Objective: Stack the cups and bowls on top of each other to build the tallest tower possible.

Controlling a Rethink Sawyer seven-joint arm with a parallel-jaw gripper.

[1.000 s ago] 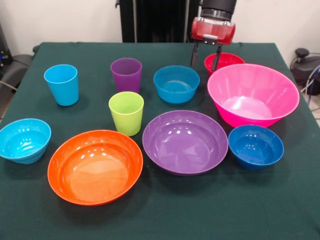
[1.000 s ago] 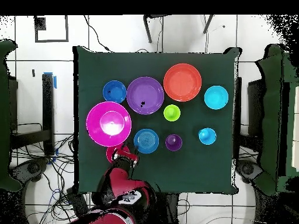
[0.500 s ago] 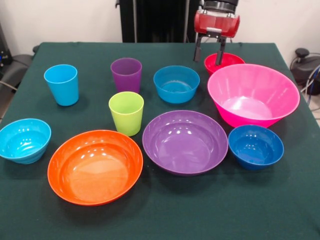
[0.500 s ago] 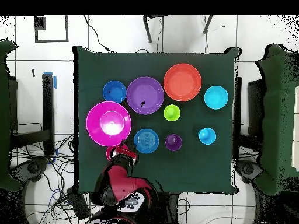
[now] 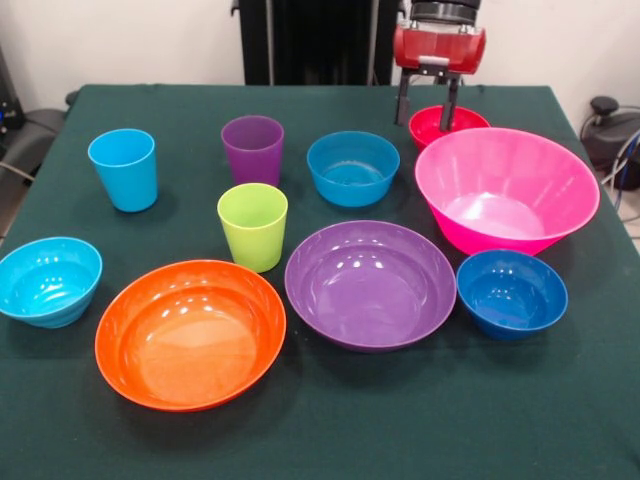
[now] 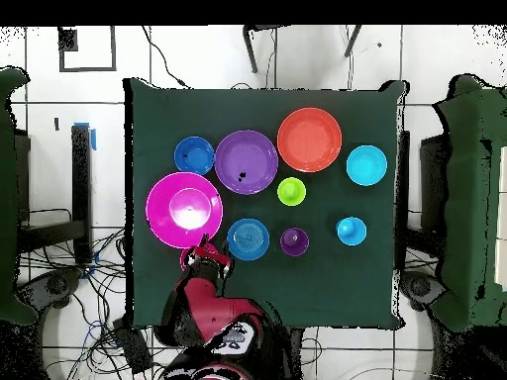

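Hanging over the red bowl (image 5: 447,123), the gripper (image 5: 428,108) is seen with jaws apart; nothing is stacked on the green counter (image 5: 330,420).

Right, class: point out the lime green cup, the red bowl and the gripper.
lime green cup (image 5: 252,228), front view, outer wall
red bowl (image 5: 470,120), front view, inner right side
gripper (image 5: 427,113), front view, midway between fingertips

The arm's last link (image 5: 438,45) is a glossy red rounded housing beneath a black cylindrical collar, with a small pale plate at its lower middle. Two thin, straight black fingers (image 5: 404,100) extend from the gripper (image 5: 427,112). From overhead, the arm (image 6: 203,302) is red with black joints.
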